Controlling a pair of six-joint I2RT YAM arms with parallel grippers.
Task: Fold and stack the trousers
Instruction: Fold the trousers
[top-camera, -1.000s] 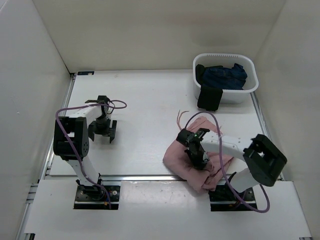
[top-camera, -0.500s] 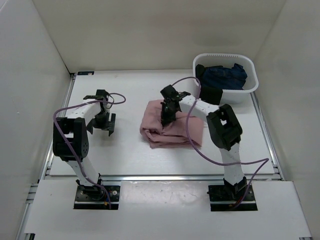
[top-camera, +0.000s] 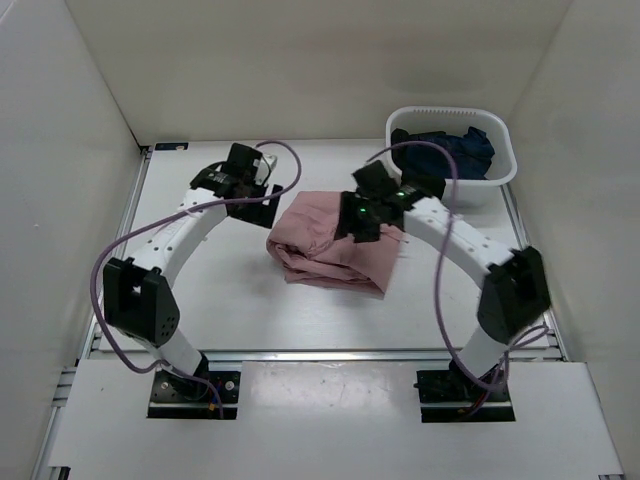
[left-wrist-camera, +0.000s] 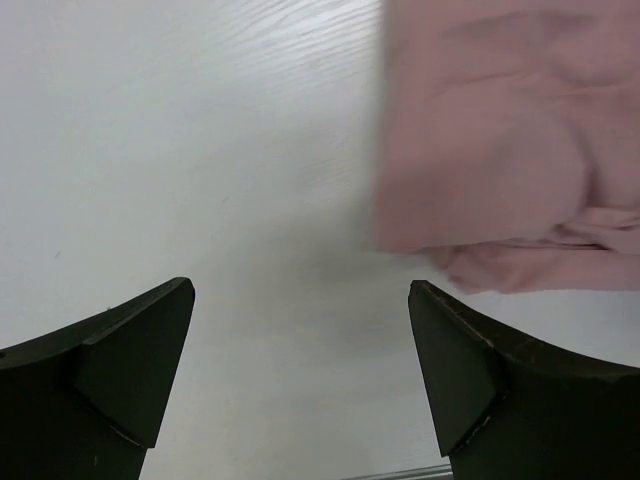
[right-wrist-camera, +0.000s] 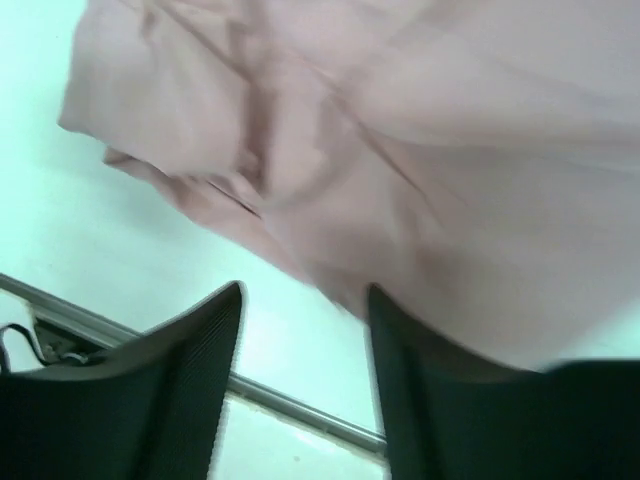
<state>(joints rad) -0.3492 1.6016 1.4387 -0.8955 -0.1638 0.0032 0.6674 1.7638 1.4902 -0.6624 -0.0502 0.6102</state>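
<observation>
The trousers (top-camera: 325, 245) lie as a folded dusty-pink bundle in the middle of the table. My left gripper (top-camera: 260, 198) hovers just off their left edge, open wide, with only bare table between its fingers (left-wrist-camera: 300, 300); in the left wrist view the trousers (left-wrist-camera: 500, 130) fill the upper right. My right gripper (top-camera: 353, 226) sits over the bundle's upper right part. In the right wrist view its jaws (right-wrist-camera: 305, 300) stand apart with table showing between them, and the trousers' fabric (right-wrist-camera: 350, 130) lies below and beyond the tip of the right finger (right-wrist-camera: 420, 380).
A white basket (top-camera: 505, 170) stands at the back right, holding a dark navy garment (top-camera: 455, 150); a black cloth (top-camera: 420, 195) hangs over its front wall. A metal rail (top-camera: 320, 352) runs along the table's near edge. White walls enclose the table.
The right gripper, shut on the trousers before, carried them from the front right to the middle and has opened. The left arm has swung right, up to the bundle's left edge.
</observation>
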